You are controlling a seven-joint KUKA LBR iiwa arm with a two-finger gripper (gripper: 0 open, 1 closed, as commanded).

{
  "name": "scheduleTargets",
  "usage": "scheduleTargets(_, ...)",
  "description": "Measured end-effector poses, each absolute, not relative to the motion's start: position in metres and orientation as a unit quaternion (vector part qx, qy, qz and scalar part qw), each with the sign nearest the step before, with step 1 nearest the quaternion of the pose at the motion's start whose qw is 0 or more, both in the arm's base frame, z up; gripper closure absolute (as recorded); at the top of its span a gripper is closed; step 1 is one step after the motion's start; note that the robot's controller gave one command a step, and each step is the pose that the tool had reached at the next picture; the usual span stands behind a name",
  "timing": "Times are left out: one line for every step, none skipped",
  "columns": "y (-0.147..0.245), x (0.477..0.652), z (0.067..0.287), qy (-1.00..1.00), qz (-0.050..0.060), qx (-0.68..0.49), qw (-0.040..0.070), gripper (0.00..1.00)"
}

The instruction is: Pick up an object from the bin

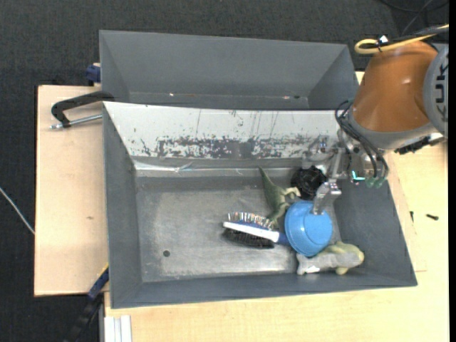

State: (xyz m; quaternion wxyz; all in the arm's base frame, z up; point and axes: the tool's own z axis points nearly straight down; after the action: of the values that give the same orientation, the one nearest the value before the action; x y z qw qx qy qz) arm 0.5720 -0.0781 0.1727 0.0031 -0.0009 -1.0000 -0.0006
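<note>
Outside, pale wood borders the grey bin (pixel 192 223); gripper (pixel 328 192) above blue cup (pixel 308 232).

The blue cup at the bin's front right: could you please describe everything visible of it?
The blue cup looks like smooth plastic and lies tipped on the bin floor. The end effector hangs at its upper edge. A green toy abuts its left, a white-handled brush lies beside it, and a beige plush toy touches its lower side.

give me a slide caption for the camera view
Robot gripper over a blue cup at the right of the grey bin, a brush to its left
</note>
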Motion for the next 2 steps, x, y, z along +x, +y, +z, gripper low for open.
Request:
scheduleTargets(-0.097,0.538,0.104,-0.981,0.006,0.195,-0.008,0.0)
scheduleTargets(-0.071,0.6,0.112,-0.967,0.002,0.256,-0.003,0.0)
